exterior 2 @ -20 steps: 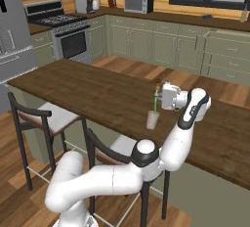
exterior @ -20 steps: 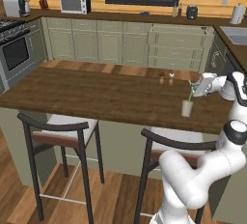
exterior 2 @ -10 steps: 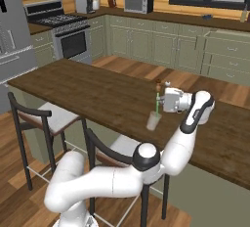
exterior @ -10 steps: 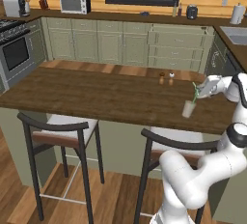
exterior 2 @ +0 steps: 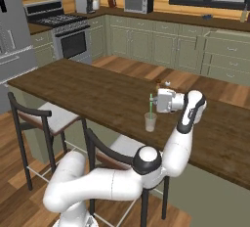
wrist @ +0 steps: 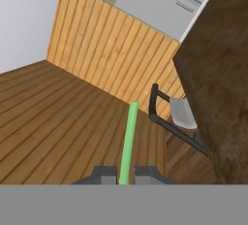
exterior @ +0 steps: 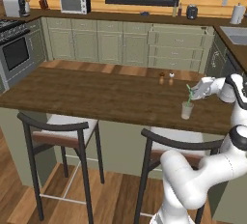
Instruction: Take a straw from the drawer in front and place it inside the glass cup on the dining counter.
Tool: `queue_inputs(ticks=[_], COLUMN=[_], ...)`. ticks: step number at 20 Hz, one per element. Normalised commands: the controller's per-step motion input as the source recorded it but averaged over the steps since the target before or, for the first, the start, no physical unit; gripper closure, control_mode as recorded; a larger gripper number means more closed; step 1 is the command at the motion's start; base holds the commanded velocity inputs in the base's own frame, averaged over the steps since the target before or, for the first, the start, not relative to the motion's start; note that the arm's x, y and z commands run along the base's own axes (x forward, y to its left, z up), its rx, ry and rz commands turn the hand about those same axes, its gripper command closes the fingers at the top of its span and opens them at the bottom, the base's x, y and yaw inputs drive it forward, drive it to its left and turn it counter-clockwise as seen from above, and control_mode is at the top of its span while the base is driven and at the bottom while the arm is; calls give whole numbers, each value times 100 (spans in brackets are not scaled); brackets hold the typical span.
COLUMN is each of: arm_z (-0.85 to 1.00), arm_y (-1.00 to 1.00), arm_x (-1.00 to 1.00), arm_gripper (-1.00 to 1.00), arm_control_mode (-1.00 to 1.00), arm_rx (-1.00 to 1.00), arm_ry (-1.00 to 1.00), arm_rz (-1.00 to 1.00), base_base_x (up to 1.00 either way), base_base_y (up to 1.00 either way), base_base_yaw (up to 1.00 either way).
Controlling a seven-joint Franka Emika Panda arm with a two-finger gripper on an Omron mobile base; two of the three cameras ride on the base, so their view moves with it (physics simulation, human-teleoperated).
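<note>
Straw: the thin green straw [exterior 2: 151,105] stands loose between the gripper's fingers; its lower end dips into the glass cup. In the left base view the straw [exterior: 190,94] leans, top tilted toward the far side of the counter. In the hand view the straw [wrist: 128,143] rises from between the two finger tips.
Gripper: the gripper [exterior 2: 154,101] lies sideways just above the cup, jaws slightly open around the straw, with the gripper [exterior: 192,93] at the end of the forearm reaching in from the right in the left base view. The gripper [wrist: 124,173] shows a gap between the right dark tip and the green stick.
Glass cup: the glass cup [exterior: 186,110] stands upright on the dining counter, close to its near edge and toward its right end; the same glass cup [exterior 2: 150,122] sits directly below the gripper.
Dining counter: the dining counter [exterior: 87,91] is a long dark wood slab; the dining counter [exterior 2: 73,83] has a sage-green base.
Shakers: two small brown shakers [exterior: 166,78] stand side by side near the far edge, well apart from the cup.
Stools: two black-framed stools [exterior: 58,130] are tucked under the near edge.
</note>
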Motion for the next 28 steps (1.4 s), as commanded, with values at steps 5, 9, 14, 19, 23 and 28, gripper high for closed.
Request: queue_inputs(ticks=[5, 9, 14, 19, 23, 28], arm_z=[-11, -7, -1, 0, -2, -2], arm_y=[0, 0, 0, 0, 0, 0], arm_x=[-3, 0, 0, 0, 0, 0], arm_gripper=[100, 100, -100, -100, -100, -100], arm_control_mode=[-100, -100, -100, -100, -100, -100], arm_rx=[0, 0, 0, 0, 0, 0], arm_ry=[0, 0, 0, -2, -2, -3], arm_rz=[0, 0, 0, 0, 0, 0], base_base_x=[0, 0, 0, 0, 0, 0], base_base_y=[0, 0, 0, 0, 0, 0], base_base_yaw=[0, 0, 0, 0, 0, 0])
